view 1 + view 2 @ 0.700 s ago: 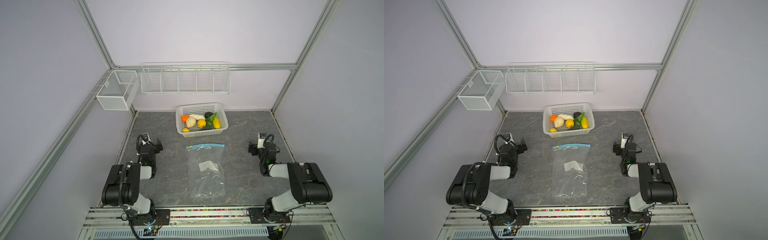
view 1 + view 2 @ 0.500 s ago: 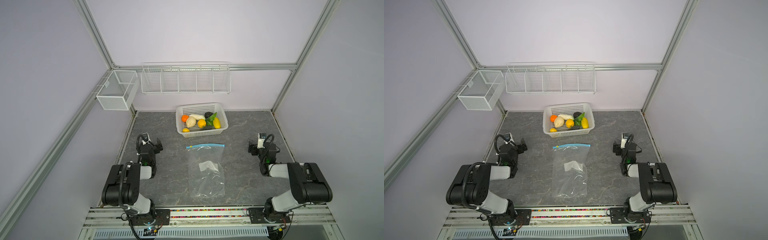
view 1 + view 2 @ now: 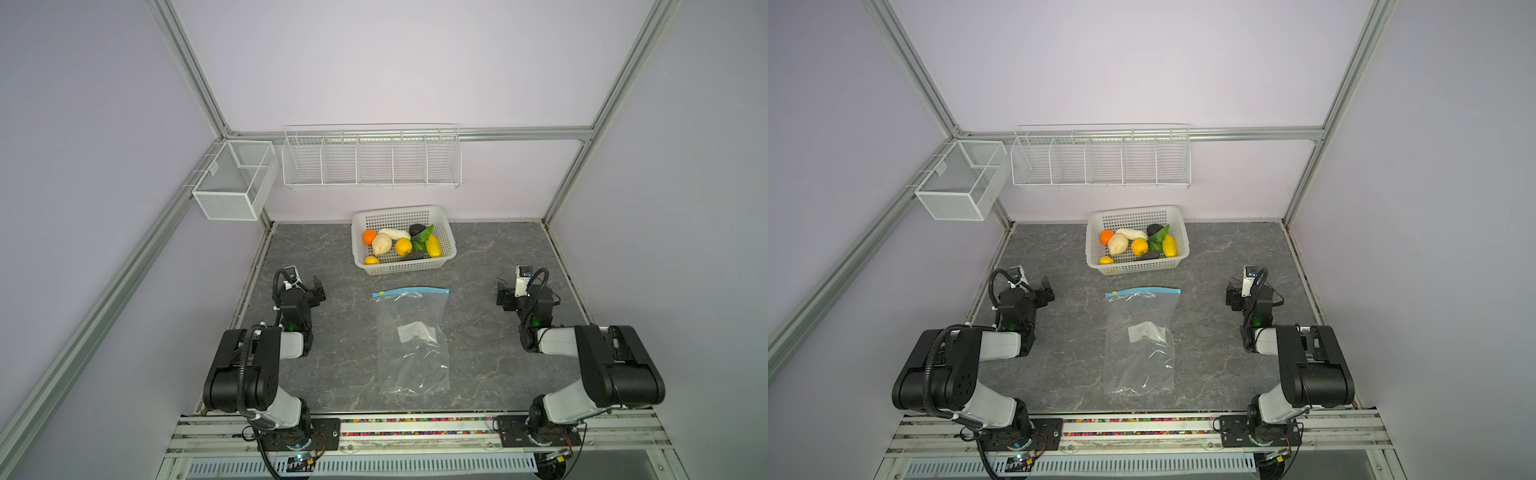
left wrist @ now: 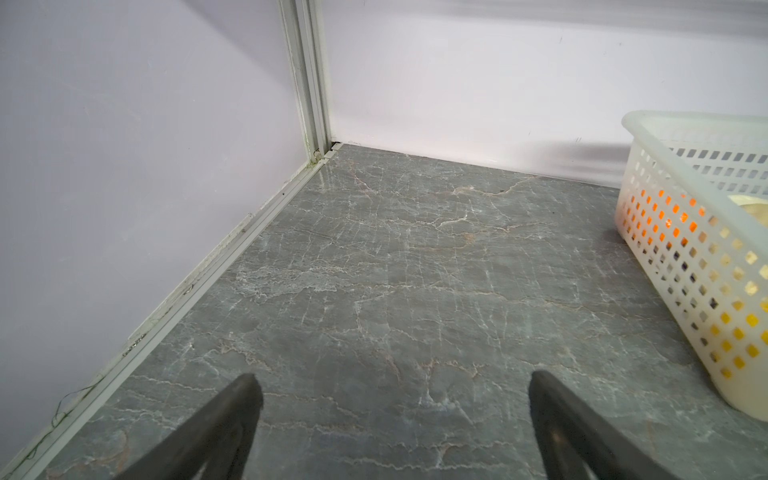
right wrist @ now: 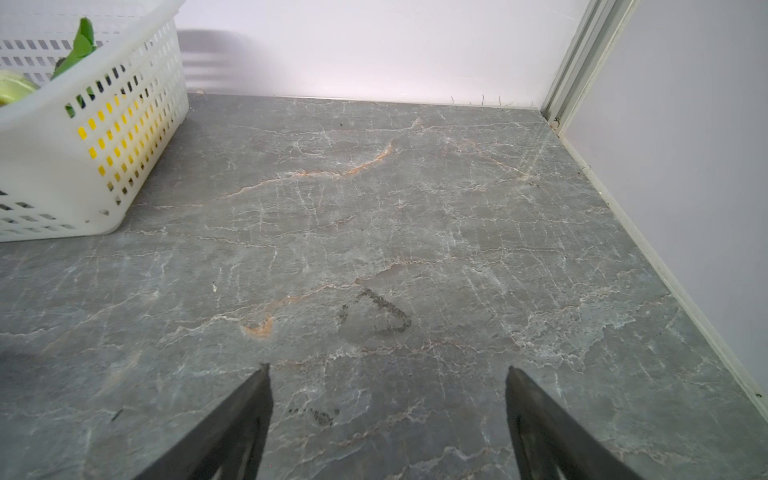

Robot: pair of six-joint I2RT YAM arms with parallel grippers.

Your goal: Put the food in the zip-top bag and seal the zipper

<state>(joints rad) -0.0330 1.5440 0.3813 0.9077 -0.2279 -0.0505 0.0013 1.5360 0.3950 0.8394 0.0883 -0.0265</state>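
The food (image 3: 403,246) is a heap of orange, yellow, cream and dark green toy pieces, and it lies in a white perforated basket (image 3: 446,232) at the back middle in both top views. The clear zip-top bag (image 3: 411,340) lies flat in the middle of the table. Its light-blue zipper (image 3: 409,291) runs along the edge facing the basket. My left gripper (image 3: 318,287) hovers above the table at the left, well away from the bag. In the left wrist view the left gripper (image 4: 392,386) is open over bare table. My right gripper (image 3: 503,297) sits at the right, and the right wrist view shows this gripper (image 5: 386,374) open and empty.
A white wire rack (image 3: 372,158) hangs on the back wall and a mesh box (image 3: 235,178) on the left frame. The basket (image 4: 685,249) stands at the edge of the left wrist view, and the same basket (image 5: 83,137) at the edge of the right wrist view. Walls enclose the grey marbled table (image 3: 340,332).
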